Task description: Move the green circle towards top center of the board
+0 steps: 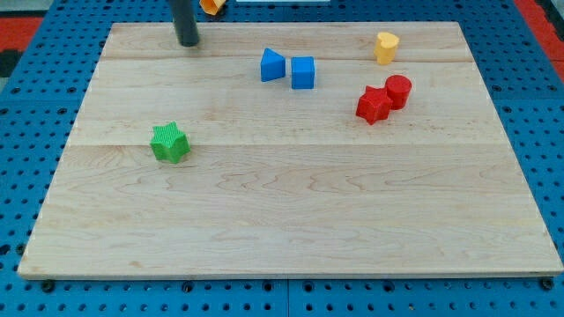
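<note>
No green circle shows in the camera view. The only green block is a green star [169, 143] at the board's left, below the middle. My tip [189, 42] rests near the board's top edge, left of centre, well above the green star and left of the blue blocks. It touches no block that I can see.
A blue triangle-like block [272, 65] and a blue cube [303, 72] sit side by side near top centre. A yellow block [386, 47] is at top right. A red star [374, 104] touches a red cylinder [398, 91]. An orange block [211, 5] lies at the view's top edge.
</note>
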### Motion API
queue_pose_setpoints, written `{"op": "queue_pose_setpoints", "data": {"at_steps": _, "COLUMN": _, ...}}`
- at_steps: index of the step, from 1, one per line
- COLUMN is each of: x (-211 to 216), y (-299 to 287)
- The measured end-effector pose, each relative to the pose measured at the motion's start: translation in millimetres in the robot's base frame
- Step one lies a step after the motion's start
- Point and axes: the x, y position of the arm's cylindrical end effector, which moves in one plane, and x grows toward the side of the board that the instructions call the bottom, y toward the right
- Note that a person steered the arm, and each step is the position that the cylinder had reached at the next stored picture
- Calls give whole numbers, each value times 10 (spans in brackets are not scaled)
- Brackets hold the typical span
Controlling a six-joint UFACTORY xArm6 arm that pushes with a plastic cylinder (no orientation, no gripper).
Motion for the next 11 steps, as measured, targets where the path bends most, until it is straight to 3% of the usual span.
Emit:
{"op": "queue_pose_setpoints", "data": {"at_steps": 1, "x": -62, "y": 614}}
{"op": "queue_pose_setpoints", "data": {"at_steps": 2, "x": 109, "y": 323}}
{"op": "queue_pose_setpoints", "data": {"at_steps": 3, "x": 14, "y": -937}}
{"op": "queue_pose_setpoints", "data": {"at_steps": 4, "x": -411, "y": -1169}}
{"op": "queue_pose_setpoints", "data": {"at_steps": 5, "x": -387, "y": -770}}
{"op": "queue_pose_setpoints", "data": {"at_steps": 7, "x": -176, "y": 600}}
{"op": "queue_pose_setpoints", "data": {"at_steps": 8, "x": -176, "y": 599}}
{"op": "queue_pose_setpoints", "data": {"at_steps": 9, "x": -424, "y": -162}}
{"op": "queue_pose_setpoints", "data": {"at_steps": 11, "x": -424, "y": -34}}
